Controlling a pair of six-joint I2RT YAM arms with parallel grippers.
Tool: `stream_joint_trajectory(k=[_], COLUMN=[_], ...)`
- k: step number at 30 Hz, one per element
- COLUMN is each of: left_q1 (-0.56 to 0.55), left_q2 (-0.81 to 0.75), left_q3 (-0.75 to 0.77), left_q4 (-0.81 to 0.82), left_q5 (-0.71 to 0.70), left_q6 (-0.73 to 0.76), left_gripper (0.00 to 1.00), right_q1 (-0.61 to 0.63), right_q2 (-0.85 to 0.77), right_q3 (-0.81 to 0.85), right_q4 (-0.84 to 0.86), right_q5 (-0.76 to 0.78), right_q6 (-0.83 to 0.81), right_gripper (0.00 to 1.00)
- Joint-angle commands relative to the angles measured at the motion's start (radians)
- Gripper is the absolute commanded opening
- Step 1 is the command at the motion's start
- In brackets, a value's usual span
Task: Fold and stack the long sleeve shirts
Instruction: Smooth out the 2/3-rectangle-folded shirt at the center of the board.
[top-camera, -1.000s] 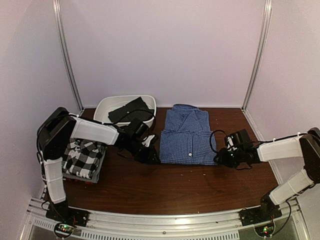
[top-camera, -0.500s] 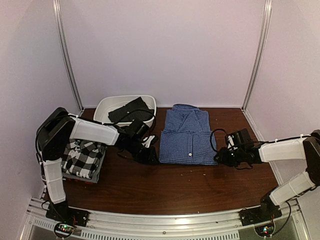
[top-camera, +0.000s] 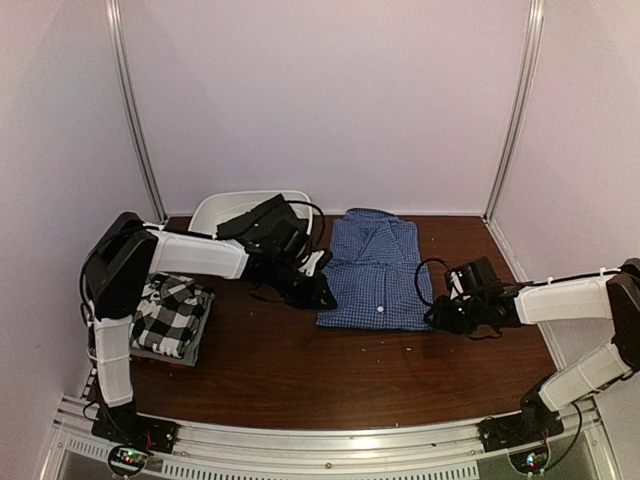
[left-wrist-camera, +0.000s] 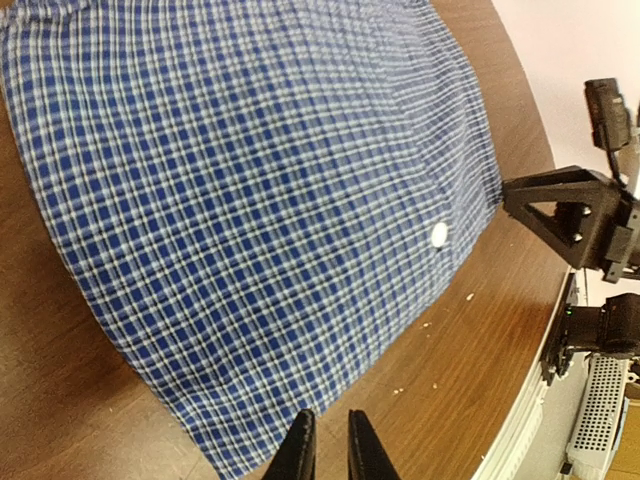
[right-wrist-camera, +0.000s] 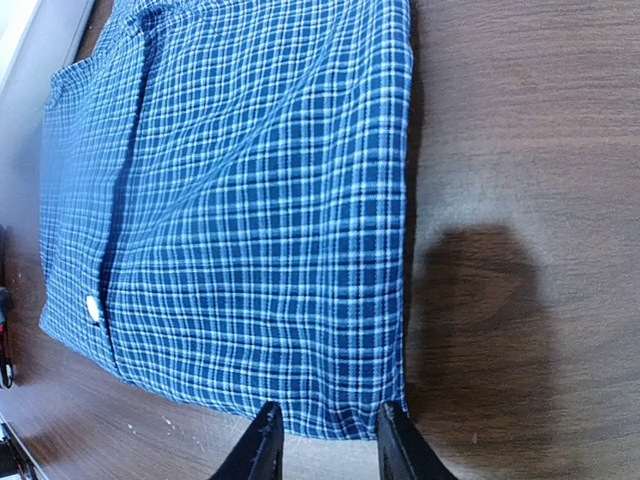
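From above, the table (top-camera: 300, 370) is smooth dark brown wood with a few pale crumbs on it. The blue-and-white check shirt (top-camera: 375, 270) lies near its middle as a flat, soft rectangle, with the collar towards the far edge. At the left edge, a bold black-and-white plaid shirt (top-camera: 170, 312) sits folded on a grey folded piece (top-camera: 190, 350). A white oval plastic basin (top-camera: 215, 210) stands in the far left corner. The left gripper (top-camera: 318, 292) is at the check shirt's near left corner and the right gripper (top-camera: 437, 315) is at its near right corner, both low over the wood. In the left wrist view the weave shows as fine dark blue and white lines, lightly rippled, with one white round button (left-wrist-camera: 438, 234) near the hem. The cloth's corner runs down to the black fingers (left-wrist-camera: 300, 450), which stand narrow with only a slim gap. I cannot tell whether any cloth is pinched there. The right gripper shows beyond the shirt's opposite corner. In the right wrist view the folded side edge is straight and layered, with a placket seam running along the shirt. The black fingertips (right-wrist-camera: 262, 445) stand partly apart, and the corner hem lies just beyond the gap between them, with one tip at the corner itself. The jaws are not closed on it.
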Motion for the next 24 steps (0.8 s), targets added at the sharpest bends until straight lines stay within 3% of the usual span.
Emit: stream_joint_trajectory(k=[1,24], left_q1=[-0.012,-0.001], left_q2=[0.065,-0.023], left_q3=[-0.016,-0.128], left_q4=[0.039,0.004], left_q5=[0.031,-0.038], left_q6=[-0.007,-0.002], left_gripper=[0.13,0.12], right_q1=[0.008,0.008], right_q2=[0.002,0.015], right_q3=[0.016,-0.064], right_q4=[-0.008,0.018], right_q5=[0.033,0.047], right_q6=[0.013,0.024], right_gripper=[0.33,0.31])
